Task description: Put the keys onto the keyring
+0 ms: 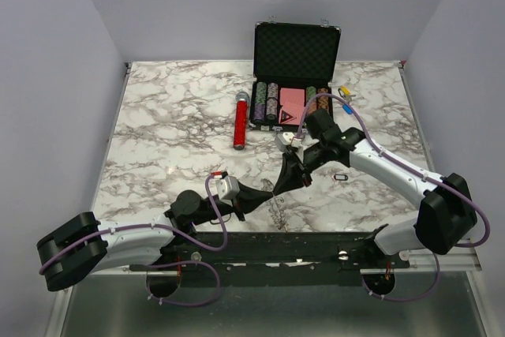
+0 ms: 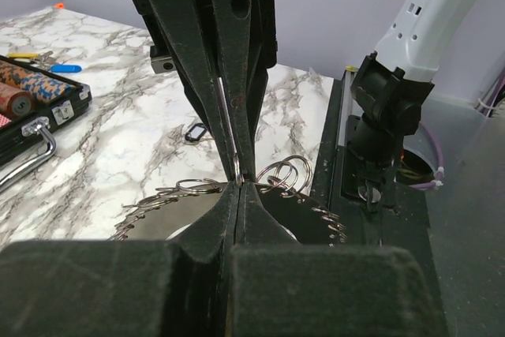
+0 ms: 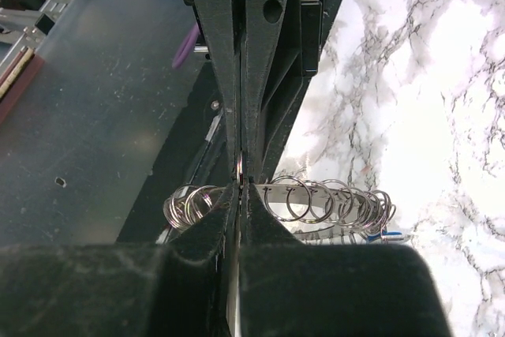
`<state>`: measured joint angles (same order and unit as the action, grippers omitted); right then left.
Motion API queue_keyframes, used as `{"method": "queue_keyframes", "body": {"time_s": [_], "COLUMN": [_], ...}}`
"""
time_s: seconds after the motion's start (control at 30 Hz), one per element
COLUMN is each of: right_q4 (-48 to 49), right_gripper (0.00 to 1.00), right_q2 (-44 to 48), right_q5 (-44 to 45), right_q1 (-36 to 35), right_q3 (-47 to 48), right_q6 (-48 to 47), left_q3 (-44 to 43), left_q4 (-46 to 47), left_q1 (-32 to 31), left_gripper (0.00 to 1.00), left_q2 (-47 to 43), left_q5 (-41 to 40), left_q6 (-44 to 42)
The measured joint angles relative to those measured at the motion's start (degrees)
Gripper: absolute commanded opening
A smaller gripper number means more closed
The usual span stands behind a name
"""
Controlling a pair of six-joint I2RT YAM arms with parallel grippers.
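Observation:
The keyring (image 1: pixel 276 207) hangs above the table's near edge, held between both grippers. In the left wrist view its small split rings (image 2: pixel 289 174) spread either side of my left gripper (image 2: pixel 239 183), which is shut on the ring. In the right wrist view my right gripper (image 3: pixel 241 185) is shut on the same ring band, with a row of rings (image 3: pixel 339 203) to its right. The two grippers meet tip to tip in the top view, left (image 1: pixel 267 189) and right (image 1: pixel 281 183). A loose key with a dark tag (image 1: pixel 341 177) lies on the marble; it also shows in the left wrist view (image 2: pixel 196 132).
An open black poker chip case (image 1: pixel 293 76) stands at the back centre. A red cylinder (image 1: pixel 239 120) lies left of it. Small blue and yellow tags (image 1: pixel 345 93) lie right of the case. The black rail (image 1: pixel 276 249) runs along the near edge.

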<state>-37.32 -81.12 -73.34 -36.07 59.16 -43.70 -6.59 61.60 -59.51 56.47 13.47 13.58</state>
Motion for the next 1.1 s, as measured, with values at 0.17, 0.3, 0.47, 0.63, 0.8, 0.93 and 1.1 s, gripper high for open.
{"method": "queue_keyframes", "body": {"time_s": [0.17, 0.3, 0.47, 0.63, 0.8, 0.93, 1.1], "right_q4": [-0.04, -0.55, -4.66, -9.68, -13.53, -16.17, -18.58], "right_gripper": [0.01, 0.01, 0.01, 0.01, 0.01, 0.01, 0.01], "right_q2": [0.00, 0.00, 0.00, -0.04, -0.07, -0.07, -0.11], "right_q5": [0.44, 2.05, 5.11, 8.96, 13.00, 16.04, 18.69], "right_q1": [0.00, -0.22, -0.33, -0.33, -0.33, -0.33, -0.33], "right_q3": [0.07, 0.85, 2.78, 4.76, 5.92, 6.91, 8.15], "right_q6": [-0.11, -0.20, -2.05, -6.10, -9.03, -10.88, -12.39], "left_q3": [-0.02, -0.07, -0.31, -0.37, -0.35, -0.35, -0.35], "left_q4": [-0.20, -1.55, -6.78, -13.84, -23.28, -29.66, -35.12], "left_q1": [-0.15, -0.15, -0.15, -0.15, -0.15, -0.15, -0.15], "left_gripper": [0.06, 0.32, 0.61, 0.80, 0.97, 0.99, 0.99], "left_q2": [0.02, -0.85, -6.64, -14.78, -25.31, -31.45, -34.95], "left_q5": [-0.70, -2.32, -5.46, -8.63, -11.74, -13.55, -14.34], "left_q6": [0.87, 1.79, 2.49, 2.47, 2.64, 3.15, 3.45]}}
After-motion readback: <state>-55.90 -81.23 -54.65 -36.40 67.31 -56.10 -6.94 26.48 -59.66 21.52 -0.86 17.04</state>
